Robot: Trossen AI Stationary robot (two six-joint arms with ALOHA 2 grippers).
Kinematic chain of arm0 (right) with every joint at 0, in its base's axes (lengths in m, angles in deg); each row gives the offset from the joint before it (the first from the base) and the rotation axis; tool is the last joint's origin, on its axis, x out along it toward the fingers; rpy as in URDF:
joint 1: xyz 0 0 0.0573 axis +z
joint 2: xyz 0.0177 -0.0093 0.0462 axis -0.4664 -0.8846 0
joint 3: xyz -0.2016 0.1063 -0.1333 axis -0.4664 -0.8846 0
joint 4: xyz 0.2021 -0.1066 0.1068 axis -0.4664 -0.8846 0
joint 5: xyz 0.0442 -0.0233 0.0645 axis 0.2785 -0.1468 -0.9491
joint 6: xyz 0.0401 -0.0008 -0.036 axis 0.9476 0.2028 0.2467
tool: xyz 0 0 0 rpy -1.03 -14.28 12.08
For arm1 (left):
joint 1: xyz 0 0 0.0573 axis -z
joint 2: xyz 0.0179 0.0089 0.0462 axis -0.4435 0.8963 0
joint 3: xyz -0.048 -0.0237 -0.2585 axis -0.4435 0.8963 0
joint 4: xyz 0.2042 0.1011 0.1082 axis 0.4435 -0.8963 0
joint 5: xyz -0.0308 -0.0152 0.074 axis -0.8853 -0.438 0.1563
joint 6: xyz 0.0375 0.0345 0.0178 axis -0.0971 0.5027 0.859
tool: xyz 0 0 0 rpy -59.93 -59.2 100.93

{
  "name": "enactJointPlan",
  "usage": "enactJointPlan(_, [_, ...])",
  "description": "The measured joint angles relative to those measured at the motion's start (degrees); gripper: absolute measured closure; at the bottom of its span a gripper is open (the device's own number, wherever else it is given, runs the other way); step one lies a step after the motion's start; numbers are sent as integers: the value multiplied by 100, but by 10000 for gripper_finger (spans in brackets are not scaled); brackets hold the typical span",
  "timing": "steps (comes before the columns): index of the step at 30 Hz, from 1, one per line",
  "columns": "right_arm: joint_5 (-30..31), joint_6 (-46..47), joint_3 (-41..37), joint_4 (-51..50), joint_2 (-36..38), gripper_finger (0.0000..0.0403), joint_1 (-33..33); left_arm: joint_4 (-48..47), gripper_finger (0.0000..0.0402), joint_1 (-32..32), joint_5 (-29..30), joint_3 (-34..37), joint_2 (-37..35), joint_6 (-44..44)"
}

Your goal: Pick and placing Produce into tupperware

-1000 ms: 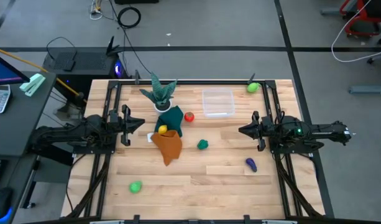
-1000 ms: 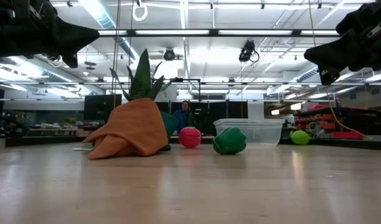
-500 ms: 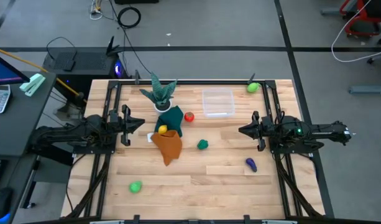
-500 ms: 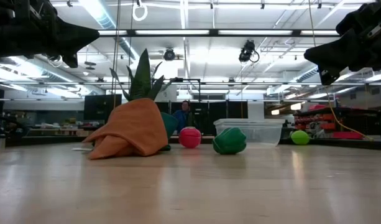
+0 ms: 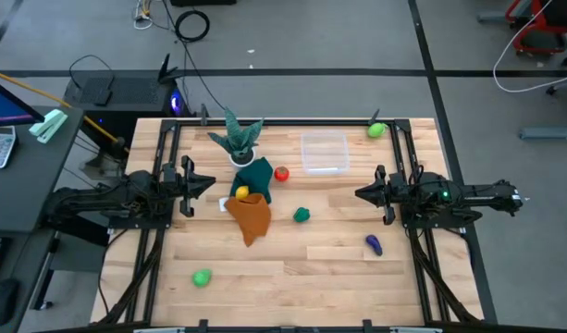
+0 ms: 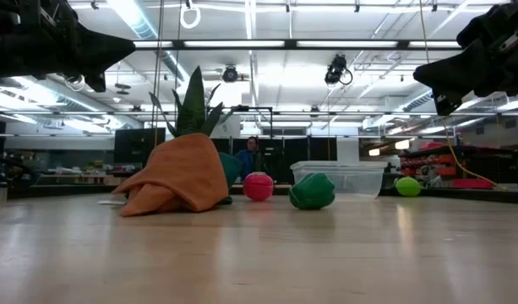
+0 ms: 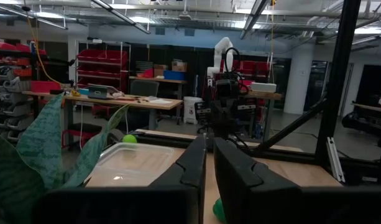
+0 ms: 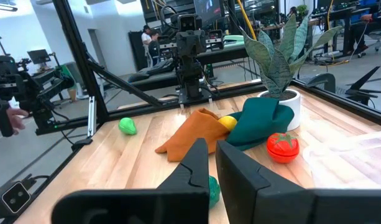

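The clear tupperware (image 5: 325,152) stands on the far part of the table, also seen in the low view (image 6: 347,178). Produce lies scattered: a red piece (image 5: 281,173), a dark green one (image 5: 302,215), a purple one (image 5: 374,244), a light green one (image 5: 202,277) near the front edge, another light green one (image 5: 376,130) at the far right corner, and a yellow one (image 5: 242,192) resting between the cloths. My left gripper (image 5: 212,181) hovers shut over the table's left side. My right gripper (image 5: 358,193) hovers shut over the right side. Neither touches anything.
A teal spiky plant in a white pot (image 5: 240,141) stands far left of centre. A teal cloth (image 5: 256,175) and an orange cloth (image 5: 251,218) lie heaped beside it. Black frame rails run along the table's left and right sides. Bare wood lies along the near edge.
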Motion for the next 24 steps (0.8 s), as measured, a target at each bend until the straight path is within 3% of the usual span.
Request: enactJointPlan(24, [0,0,1,0,1,402,0,4,368,2,0,-1,-1,-1])
